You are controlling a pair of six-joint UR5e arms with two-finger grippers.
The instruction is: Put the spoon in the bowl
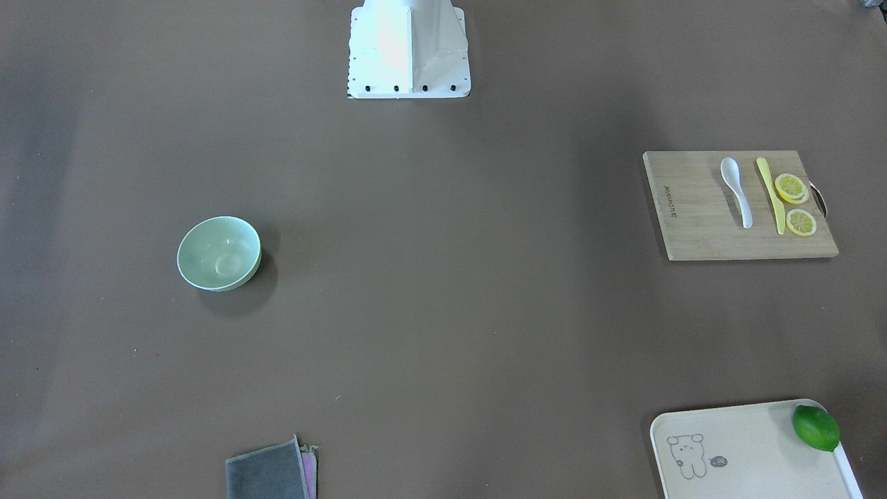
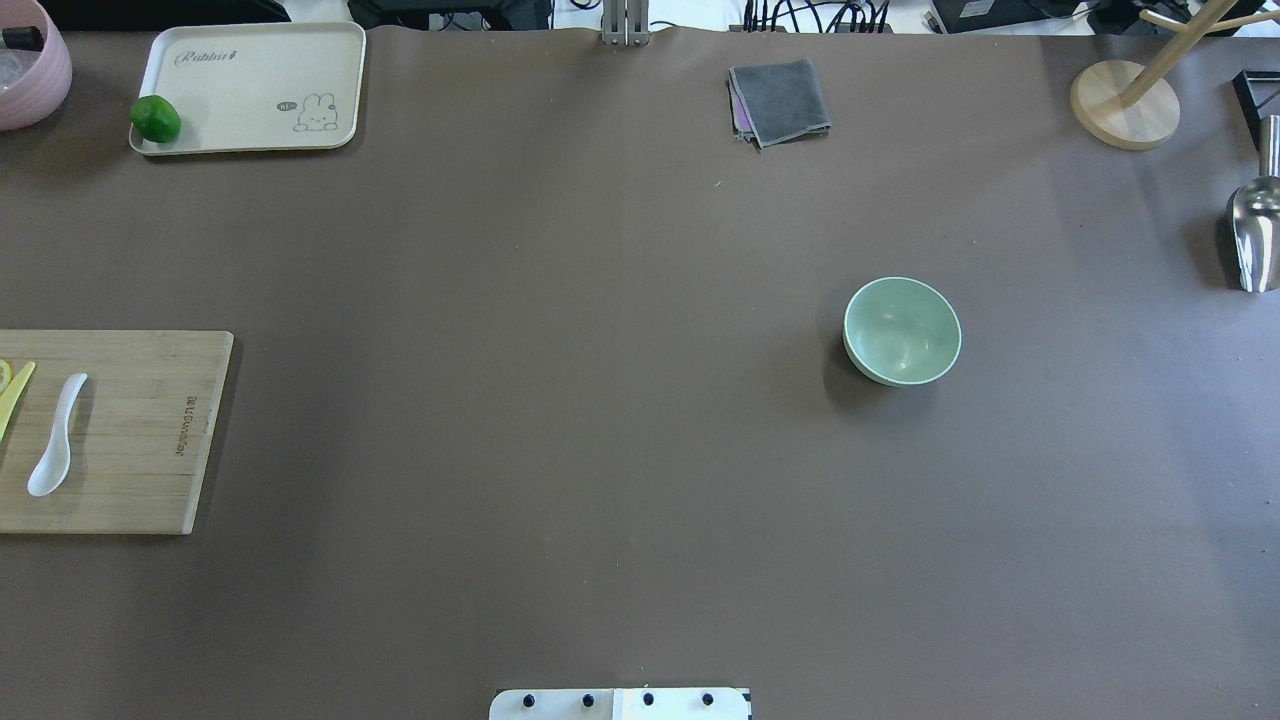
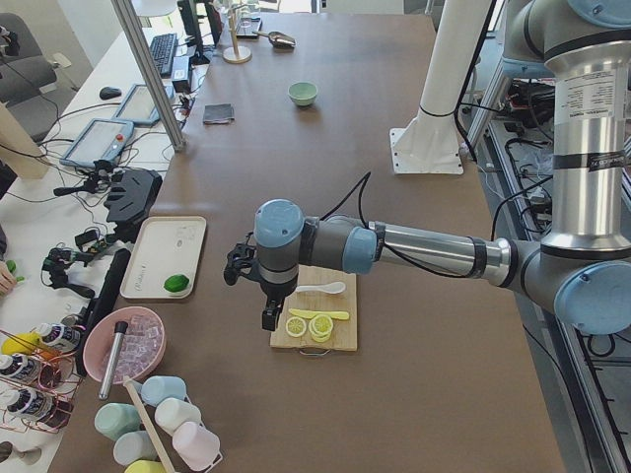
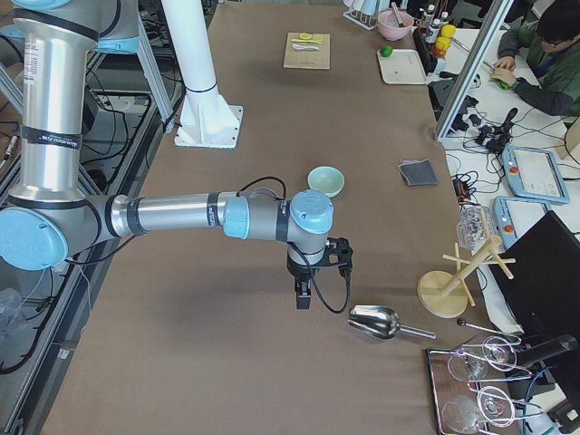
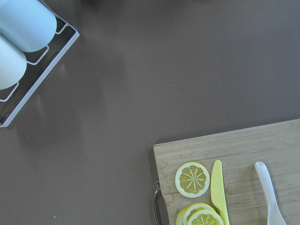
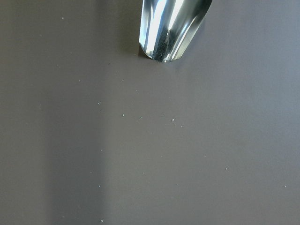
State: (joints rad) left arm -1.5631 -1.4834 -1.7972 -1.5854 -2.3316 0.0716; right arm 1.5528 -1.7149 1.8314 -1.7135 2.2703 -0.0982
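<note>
The white spoon [image 1: 736,192] lies on a wooden cutting board [image 1: 700,222], seen at the table's left in the overhead view [image 2: 55,437]. The mint-green bowl [image 1: 219,253] stands empty on the table's right half [image 2: 902,331]. My left gripper [image 3: 268,313] hangs over the board's outer end, near the lemon slices; the left wrist view shows the spoon's handle [image 5: 269,194] at the lower right. My right gripper [image 4: 303,297] hangs beyond the bowl [image 4: 325,180], near a metal scoop. I cannot tell whether either gripper is open or shut.
A yellow knife [image 1: 770,194] and lemon slices [image 1: 791,187] lie beside the spoon. A cream tray [image 2: 250,90] holds a lime [image 2: 155,119]. A grey cloth [image 2: 780,102], a metal scoop [image 2: 1255,235], a wooden stand [image 2: 1125,105] and a pink bowl [image 2: 30,60] sit at the edges.
</note>
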